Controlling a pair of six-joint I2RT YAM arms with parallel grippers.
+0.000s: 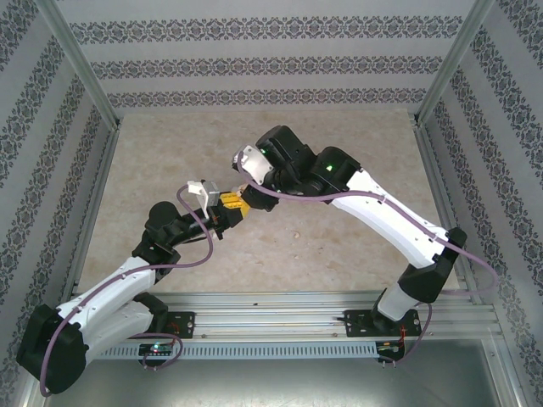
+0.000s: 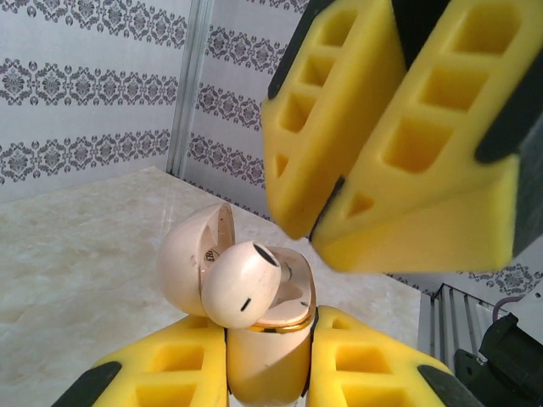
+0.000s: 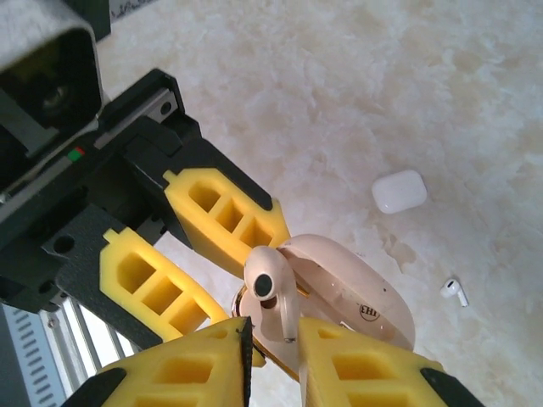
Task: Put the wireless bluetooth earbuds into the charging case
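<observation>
The white charging case (image 3: 399,191) lies shut on the marble table, with one small white earbud (image 3: 455,292) loose beside it. My left gripper (image 2: 270,322) is shut on a tan hinged case (image 2: 267,365), held upright with its lid open. A tan rounded piece with a dark hole (image 2: 242,284) rests tilted at that case's mouth, its stem (image 3: 286,314) pointing into the well. My right gripper (image 2: 316,237) hovers just above and to the right, its yellow fingers a narrow gap apart with nothing clamped between them. In the top view the left gripper (image 1: 227,208) and the right gripper (image 1: 242,191) meet above mid-table.
Patterned walls and metal frame posts (image 1: 85,76) surround the beige marble table (image 1: 339,246). The white pieces lie on bare table beyond the right gripper. A metal rail (image 1: 280,305) runs along the near edge.
</observation>
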